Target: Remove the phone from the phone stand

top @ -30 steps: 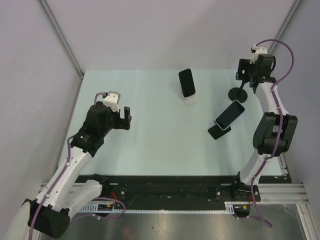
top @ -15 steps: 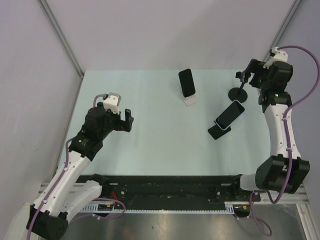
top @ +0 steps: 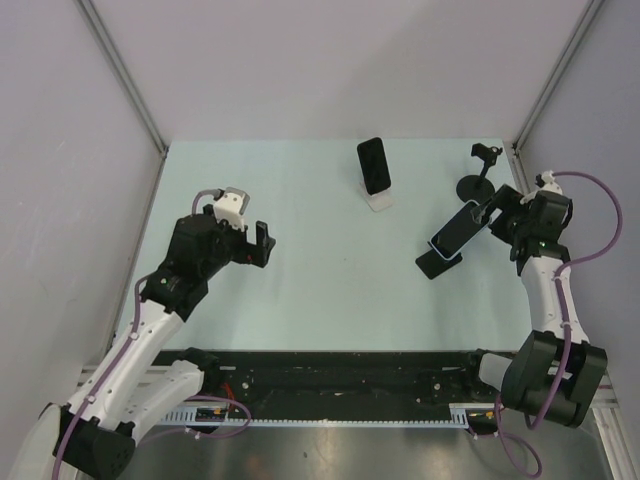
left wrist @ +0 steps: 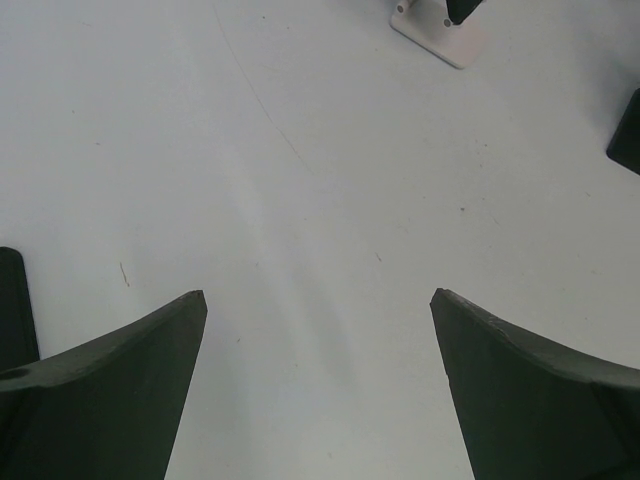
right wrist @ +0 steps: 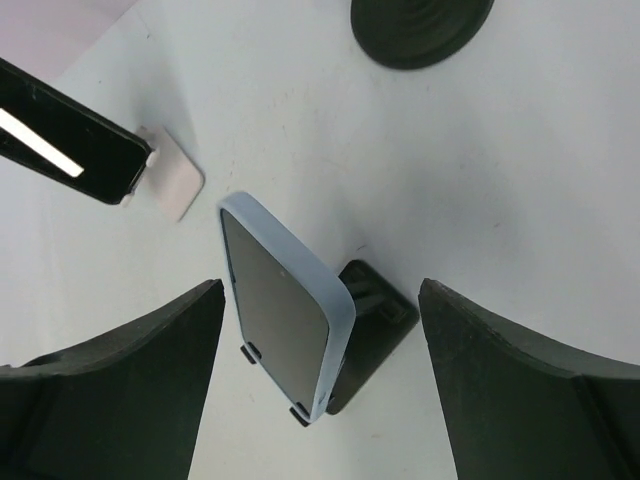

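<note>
A phone in a light blue case (top: 460, 228) leans on a black stand (top: 437, 263) at the right of the table. In the right wrist view the phone (right wrist: 285, 315) rests on the stand (right wrist: 370, 325) between my fingers. My right gripper (top: 497, 210) is open, just right of the phone's top end, not touching it. A second black phone (top: 374, 165) stands on a white stand (top: 380, 203) at the back centre; it shows at the left of the right wrist view (right wrist: 65, 140). My left gripper (top: 258, 243) is open and empty over the left table.
A black round-based stand with a thin post (top: 475, 185) stands at the back right, its base at the top of the right wrist view (right wrist: 420, 30). The white stand's foot (left wrist: 435, 30) shows at the top of the left wrist view. Grey walls enclose the table.
My right arm swung from the back right corner down and toward me, and its gripper now hangs by the blue-cased phone. My left gripper shifted slightly right.
</note>
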`<state>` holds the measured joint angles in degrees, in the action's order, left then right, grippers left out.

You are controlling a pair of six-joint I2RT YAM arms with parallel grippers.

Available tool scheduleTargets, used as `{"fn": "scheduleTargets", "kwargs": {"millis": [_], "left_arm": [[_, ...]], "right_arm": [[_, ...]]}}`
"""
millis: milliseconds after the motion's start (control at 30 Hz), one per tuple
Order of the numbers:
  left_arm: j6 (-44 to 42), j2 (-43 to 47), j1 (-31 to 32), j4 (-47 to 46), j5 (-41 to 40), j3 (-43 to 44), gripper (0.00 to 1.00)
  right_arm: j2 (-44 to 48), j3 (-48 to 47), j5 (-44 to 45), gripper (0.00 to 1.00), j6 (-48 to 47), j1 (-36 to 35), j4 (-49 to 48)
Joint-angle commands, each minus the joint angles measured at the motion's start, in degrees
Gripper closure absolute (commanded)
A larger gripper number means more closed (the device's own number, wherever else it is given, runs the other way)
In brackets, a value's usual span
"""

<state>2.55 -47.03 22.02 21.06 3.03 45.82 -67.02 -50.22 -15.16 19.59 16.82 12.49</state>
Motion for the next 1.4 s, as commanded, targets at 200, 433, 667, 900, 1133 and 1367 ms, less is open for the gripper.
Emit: {"fn": "scheduleTargets", "kwargs": {"millis": [200,433,667,900,1133,1367], "left_arm": [[-1.31,-1.14,0.48,-3.13,4.09,-0.74,0.00],[-1.23,-2.28,0.48,-3.92,6.64,-0.91,0.00],[-0.35,-3.51,0.83,-5.06,10.41,-0.82,0.00],[1.75,-2.28,2.94,-8.22,12.00,-1.61,0.00],[5.45,-1.40,7.68,-10.42,9.46,-0.39,0.00],[8.00,-5.26,14.53,-11.74,4.45,2.95,0.00]], "right_arm": [[0.67,8.29,-11.03,0.33,5.89,3.31,-16.79],[2.16,10.49,-13.14,0.70,5.63,4.19,-19.43],[6.37,11.28,-14.02,1.00,4.31,4.27,-19.61],[12.17,11.28,-16.74,1.00,6.15,4.19,-22.51],[13.32,11.02,-19.03,1.00,12.21,-1.16,-27.60],[12.71,10.40,-15.26,1.00,15.64,-14.17,-30.94]]}}
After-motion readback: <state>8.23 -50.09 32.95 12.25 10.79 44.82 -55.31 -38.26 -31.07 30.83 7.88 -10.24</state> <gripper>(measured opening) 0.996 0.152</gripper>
